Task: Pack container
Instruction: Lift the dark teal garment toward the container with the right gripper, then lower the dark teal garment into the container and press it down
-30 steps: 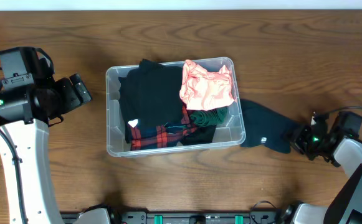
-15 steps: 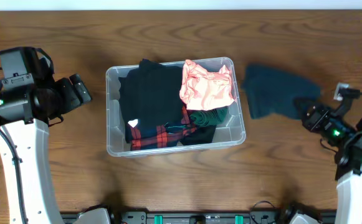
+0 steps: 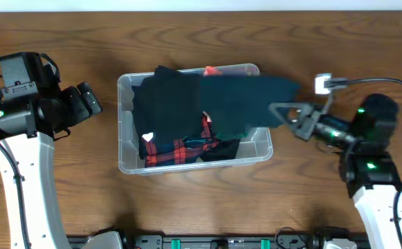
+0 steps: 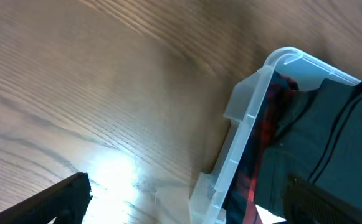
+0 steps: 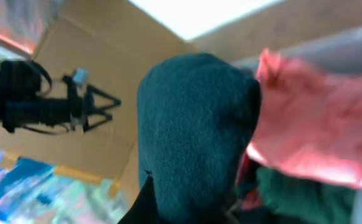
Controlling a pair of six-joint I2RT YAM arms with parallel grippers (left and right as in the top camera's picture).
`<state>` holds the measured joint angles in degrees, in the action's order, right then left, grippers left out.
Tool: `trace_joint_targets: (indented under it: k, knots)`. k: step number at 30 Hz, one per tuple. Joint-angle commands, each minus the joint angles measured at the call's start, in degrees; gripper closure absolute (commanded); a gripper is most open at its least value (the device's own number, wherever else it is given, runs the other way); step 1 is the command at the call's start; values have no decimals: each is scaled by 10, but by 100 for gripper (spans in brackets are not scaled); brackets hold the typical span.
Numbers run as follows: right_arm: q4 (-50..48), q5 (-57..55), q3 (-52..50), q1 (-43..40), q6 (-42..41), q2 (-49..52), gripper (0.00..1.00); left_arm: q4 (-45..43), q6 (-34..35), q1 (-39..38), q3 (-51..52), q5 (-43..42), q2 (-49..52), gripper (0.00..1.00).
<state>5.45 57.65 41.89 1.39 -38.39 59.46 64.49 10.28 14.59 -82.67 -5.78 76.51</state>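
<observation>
Clear container (image 3: 121,124) sits mid-worktop (image 3: 62,200), holding a black garment (image 3: 166,104), a plaid garment (image 3: 176,149) and a pink garment (image 3: 211,70). Dark teal garment (image 3: 249,104) hangs over its right half, pinched in the closed right gripper (image 3: 278,111) just beside the right rim. Left gripper (image 3: 88,100) is wide open and holds nothing, left of the container, apart from it.

Clear glossy plastic container (image 3: 122,131); grained, slightly shiny wood table (image 3: 311,204); teal garment (image 5: 193,124) of matt fuzzy cloth.
</observation>
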Motion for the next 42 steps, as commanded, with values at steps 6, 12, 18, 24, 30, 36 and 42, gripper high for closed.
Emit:
trace_joint_targets:
  k: [6,12,18,24,30,36,42]
  knots:
    - [70,-199,4,133,10,114,99,2,-7,3,-8,3,3,2]
    - [78,-323,5,184,25,172,99,2,-7,3,-8,3,3,2]
    - [186,-389,64,174,79,130,79,2,-7,3,-8,3,3,2]
    - [333,-467,206,174,177,80,65,2,-7,3,-8,3,3,2]
    - [323,-393,249,174,191,91,56,2,-7,3,-8,3,3,2]
    - [297,-336,249,209,192,174,69,2,-7,3,-8,3,3,2]
    - [235,-354,249,293,194,300,93,2,-7,3,-8,3,3,2]
